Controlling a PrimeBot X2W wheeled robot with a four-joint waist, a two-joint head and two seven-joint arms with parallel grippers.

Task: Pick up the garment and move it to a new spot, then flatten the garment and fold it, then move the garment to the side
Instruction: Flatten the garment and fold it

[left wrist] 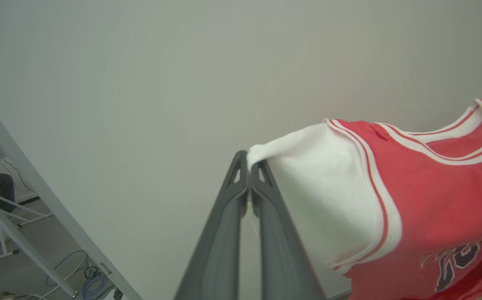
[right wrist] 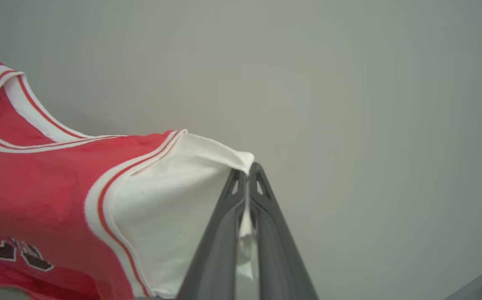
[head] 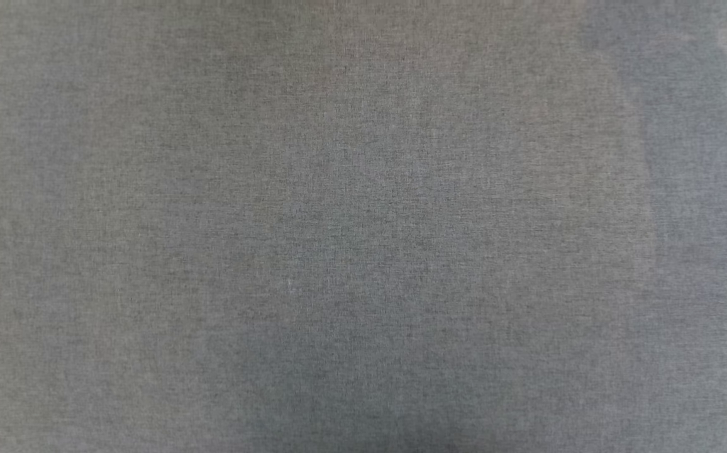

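The garment (left wrist: 424,196) is a red jersey with white sleeves and red-white striped trim, held up in the air and stretched between both arms. In the left wrist view my left gripper (left wrist: 249,163) is shut on the tip of one white sleeve. The right wrist view shows my right gripper (right wrist: 248,170) shut on the tip of the other white sleeve of the garment (right wrist: 49,183), with a fold of white cloth pinched between its dark fingers (right wrist: 266,233). Dark lettering shows low on the red front in both wrist views.
The head view shows a plain grey woven surface (head: 363,226). Behind the garment in both wrist views is a plain pale wall (left wrist: 182,75). At the lower left of the left wrist view are white frame legs (left wrist: 11,233) and cables on the floor.
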